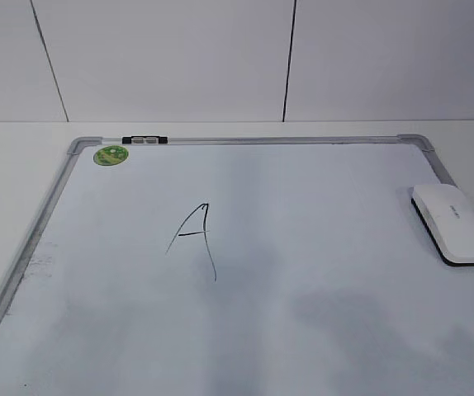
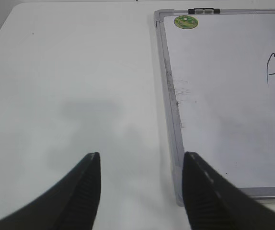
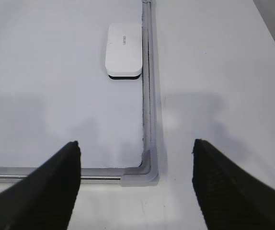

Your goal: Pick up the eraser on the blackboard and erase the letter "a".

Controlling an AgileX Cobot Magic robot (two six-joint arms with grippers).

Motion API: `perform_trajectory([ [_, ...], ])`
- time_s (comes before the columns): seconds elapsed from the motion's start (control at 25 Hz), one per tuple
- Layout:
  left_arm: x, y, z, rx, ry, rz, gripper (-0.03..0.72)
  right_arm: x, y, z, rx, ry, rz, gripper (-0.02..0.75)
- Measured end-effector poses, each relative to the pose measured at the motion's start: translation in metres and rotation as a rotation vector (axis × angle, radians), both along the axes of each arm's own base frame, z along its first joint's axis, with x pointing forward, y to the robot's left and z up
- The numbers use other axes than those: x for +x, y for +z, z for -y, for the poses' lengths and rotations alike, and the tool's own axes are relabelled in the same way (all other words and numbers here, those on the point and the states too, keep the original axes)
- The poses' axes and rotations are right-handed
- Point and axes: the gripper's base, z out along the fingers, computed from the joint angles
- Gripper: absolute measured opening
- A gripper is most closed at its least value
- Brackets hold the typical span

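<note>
The white eraser [image 1: 456, 221] with a black underside lies flat at the right edge of the blackboard [image 1: 303, 247], against its frame. It also shows in the right wrist view [image 3: 124, 48]. A tall angular capital "A" [image 1: 196, 235] is drawn left of the board's centre. No lowercase "a" shows in any view. My left gripper [image 2: 142, 155] is open and empty over the table beside the board's near left corner [image 2: 178, 199]. My right gripper [image 3: 136, 143] is open and empty above the board's near right corner [image 3: 144, 175], well short of the eraser. Neither gripper shows in the exterior view.
A round green sticker [image 1: 111, 154] and a small black-and-grey clip [image 1: 144, 139] sit at the board's far left corner. Faint smudges [image 1: 43, 264] mark the left edge. White table [image 2: 70, 72] surrounds the board. A white panelled wall stands behind.
</note>
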Motion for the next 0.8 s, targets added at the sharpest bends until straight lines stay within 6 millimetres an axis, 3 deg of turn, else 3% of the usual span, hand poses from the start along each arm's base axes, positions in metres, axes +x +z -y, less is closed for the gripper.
perform_trajectory([
  [0.8, 0.0, 0.0, 0.0, 0.0, 0.0, 0.0, 0.412, 0.0, 0.0, 0.0, 0.0, 0.0, 0.0, 0.578],
])
